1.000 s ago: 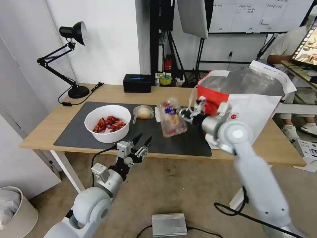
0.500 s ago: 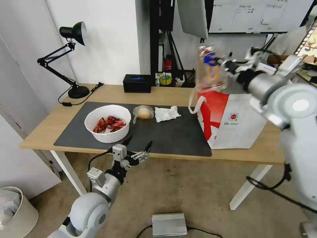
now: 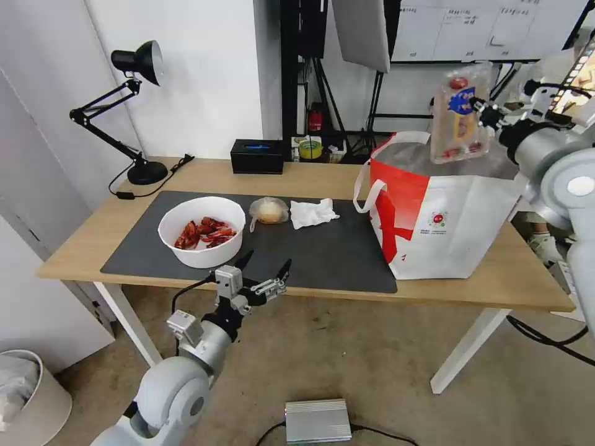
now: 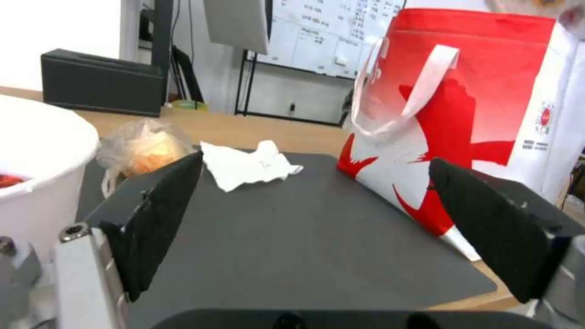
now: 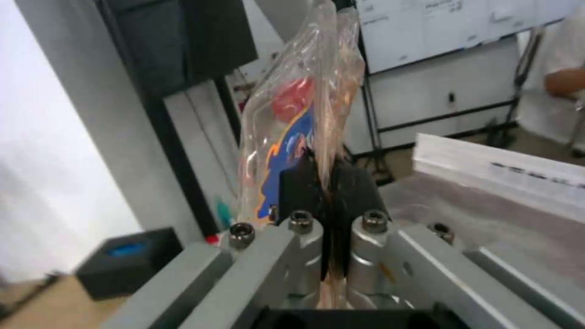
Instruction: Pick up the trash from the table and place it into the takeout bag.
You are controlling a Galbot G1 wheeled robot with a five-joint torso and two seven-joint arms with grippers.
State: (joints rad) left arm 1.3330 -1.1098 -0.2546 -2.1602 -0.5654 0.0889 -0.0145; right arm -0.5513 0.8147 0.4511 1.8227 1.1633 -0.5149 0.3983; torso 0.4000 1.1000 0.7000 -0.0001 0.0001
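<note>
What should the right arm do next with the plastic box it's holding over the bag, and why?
Probably lower it a little, then release. The right pincer is shut on the clear plastic box, which hangs above the takeout bag, over its open foil-lined mouth. The left pincer waits open at the table's near edge.

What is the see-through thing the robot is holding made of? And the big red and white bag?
The clear hinged plastic box, clamped in the right gripper, looks like thin glossy plastic: you see through it. The takeout bag looks like matte fabric-like sheet with strap handles; its lining shines silver, probably foil.
</note>
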